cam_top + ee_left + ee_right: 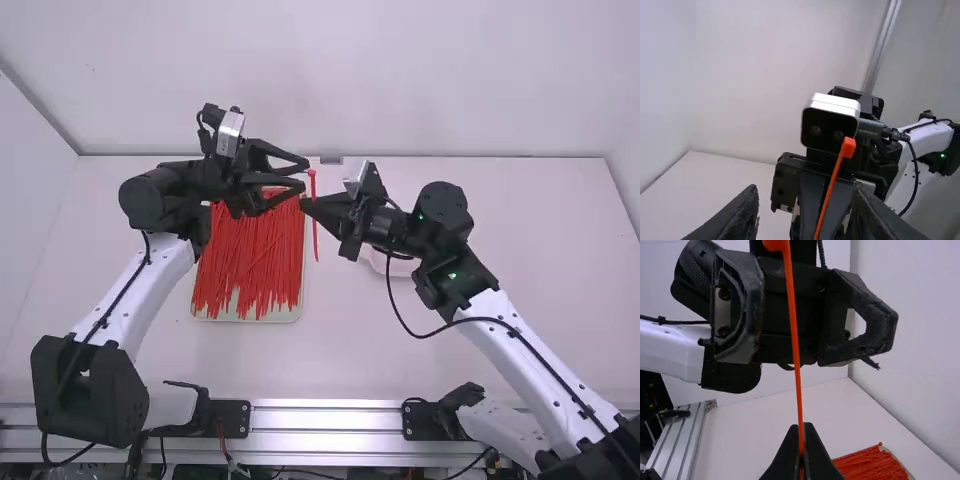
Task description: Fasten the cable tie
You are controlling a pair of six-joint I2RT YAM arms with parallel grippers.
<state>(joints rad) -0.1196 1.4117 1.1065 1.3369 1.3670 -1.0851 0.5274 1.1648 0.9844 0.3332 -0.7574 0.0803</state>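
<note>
A single red cable tie stands upright above the table, its head at the top. My right gripper is shut on the strap partway down, seen close in the right wrist view with the tie rising from the fingertips. My left gripper is open at the tie's head, one finger on each side, apart from the strap. In the left wrist view the tie leans up in front of the right gripper, between my own spread fingers.
A heap of red cable ties lies on a pale tray left of centre, below the left arm; part of the heap shows under the right gripper. An aluminium rail runs along the table's front edge.
</note>
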